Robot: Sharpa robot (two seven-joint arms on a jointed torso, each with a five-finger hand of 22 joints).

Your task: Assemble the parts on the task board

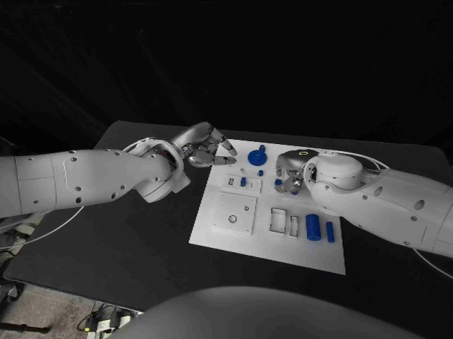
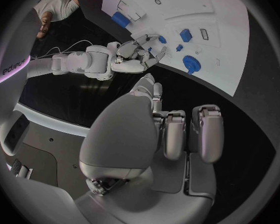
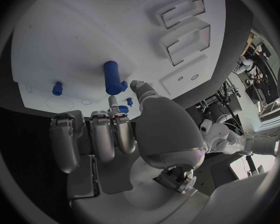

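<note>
The task board (image 1: pixel 272 244) lies at the centre of the frame on the black table (image 1: pixel 115 247). The right hand (image 1: pixel 290 173) hovers low over the board's upper middle, fingers curled beside a short blue peg (image 3: pixel 113 77); whether it pinches anything I cannot tell. The left hand (image 1: pixel 201 148) hangs at the board's upper-left corner, fingers loosely apart and holding nothing. A blue gear (image 1: pixel 258 157) sits at the upper edge, and 2 blue cylinders (image 1: pixel 313 226) lie lower right. The step probably wants a slow, vertical approach, with the peg kept upright over its hole. Darkness surrounds the table.
</note>
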